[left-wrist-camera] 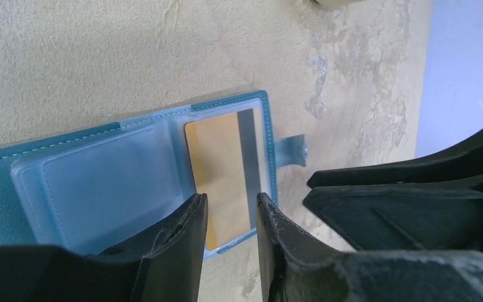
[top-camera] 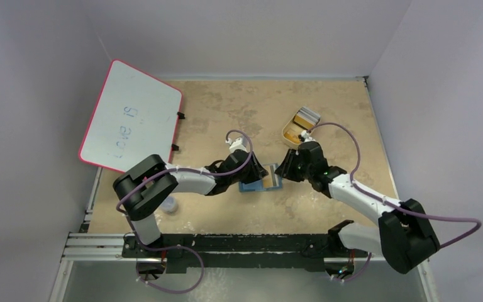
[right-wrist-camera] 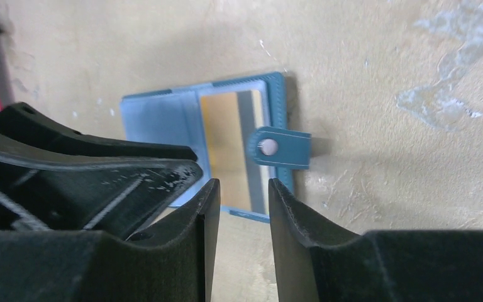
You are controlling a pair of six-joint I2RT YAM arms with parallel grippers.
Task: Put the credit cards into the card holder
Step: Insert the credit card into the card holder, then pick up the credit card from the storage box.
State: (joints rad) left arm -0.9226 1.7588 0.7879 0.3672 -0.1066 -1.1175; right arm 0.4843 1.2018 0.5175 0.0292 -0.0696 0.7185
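So we have one credit card in the card holder, more cards in the tray; left gripper and right gripper hover narrowly parted, empty.

The card holder lies open and flat on the table, near its middle; it is teal-blue with pale stitching, its frosted clear pockets facing up; a small snap tab juts from the outer edge; one credit card, orange-yellow with a grey stripe along the tab side, sits inside the pocket on that half; the other credit cards, orange-yellow and silver-grey, lie together in a beige tray, well apart from the holder.
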